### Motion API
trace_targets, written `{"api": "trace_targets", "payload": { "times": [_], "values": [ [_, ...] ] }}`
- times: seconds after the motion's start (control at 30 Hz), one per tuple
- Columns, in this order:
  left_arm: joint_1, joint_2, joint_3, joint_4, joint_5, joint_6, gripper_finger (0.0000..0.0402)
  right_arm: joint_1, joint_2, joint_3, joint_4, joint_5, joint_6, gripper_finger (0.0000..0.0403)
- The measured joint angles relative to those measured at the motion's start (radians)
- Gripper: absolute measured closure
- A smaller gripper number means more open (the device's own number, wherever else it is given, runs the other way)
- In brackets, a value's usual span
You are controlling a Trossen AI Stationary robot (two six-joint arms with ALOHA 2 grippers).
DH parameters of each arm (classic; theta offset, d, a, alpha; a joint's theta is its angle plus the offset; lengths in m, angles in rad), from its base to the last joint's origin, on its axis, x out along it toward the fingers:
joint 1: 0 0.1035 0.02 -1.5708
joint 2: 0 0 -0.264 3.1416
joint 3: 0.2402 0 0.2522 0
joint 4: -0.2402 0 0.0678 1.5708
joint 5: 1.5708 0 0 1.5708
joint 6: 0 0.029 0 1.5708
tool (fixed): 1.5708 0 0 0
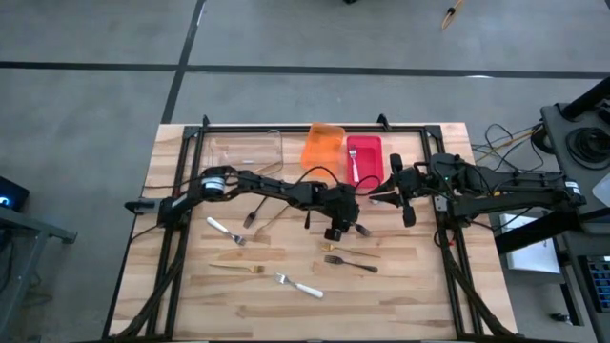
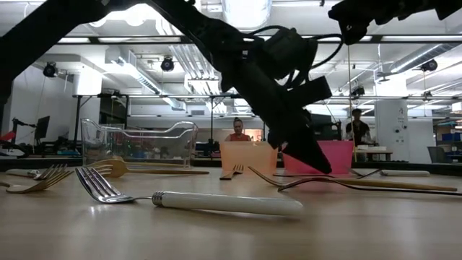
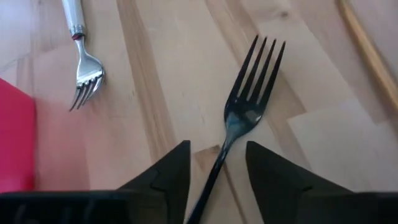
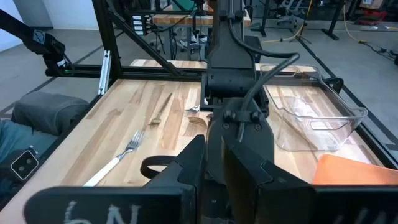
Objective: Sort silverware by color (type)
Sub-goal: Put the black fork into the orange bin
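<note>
A black fork (image 3: pixel 249 93) lies flat on the wooden table, tines pointing away from my left gripper (image 3: pixel 217 146). The gripper is open and low over the fork; its fingers stand on either side of the thin handle (image 3: pixel 214 171) without touching it. From above, this gripper (image 1: pixel 335 232) is at the table's middle, with the fork (image 1: pixel 362 229) just to its right. My right gripper (image 1: pixel 408 211) waits raised at the right, beside the red bin (image 1: pixel 367 157). More silverware lies loose on the near half of the table.
The clear bin (image 1: pixel 246 148), orange bin (image 1: pixel 322 145) and red bin stand in a row at the far edge. A silver fork (image 3: pixel 84 68) with a pale handle lies next to the red bin. A white-handled fork (image 1: pixel 298 286), a gold one (image 1: pixel 238 269) and a black one (image 1: pixel 351 261) lie nearer.
</note>
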Motion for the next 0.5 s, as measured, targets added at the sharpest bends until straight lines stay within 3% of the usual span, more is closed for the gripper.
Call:
{"api": "trace_targets", "payload": {
  "times": [0.2, 0.5],
  "values": [
    [0.008, 0.000, -0.016, -0.003, 0.001, 0.027, 0.0228, 0.000, 0.000, -0.001, -0.001, 0.000, 0.000, 0.0360],
    [0.023, 0.023, -0.021, 0.007, 0.042, 0.012, 0.0240, 0.000, 0.000, -0.001, -0.001, 0.000, -0.001, 0.0360]
  ]
}}
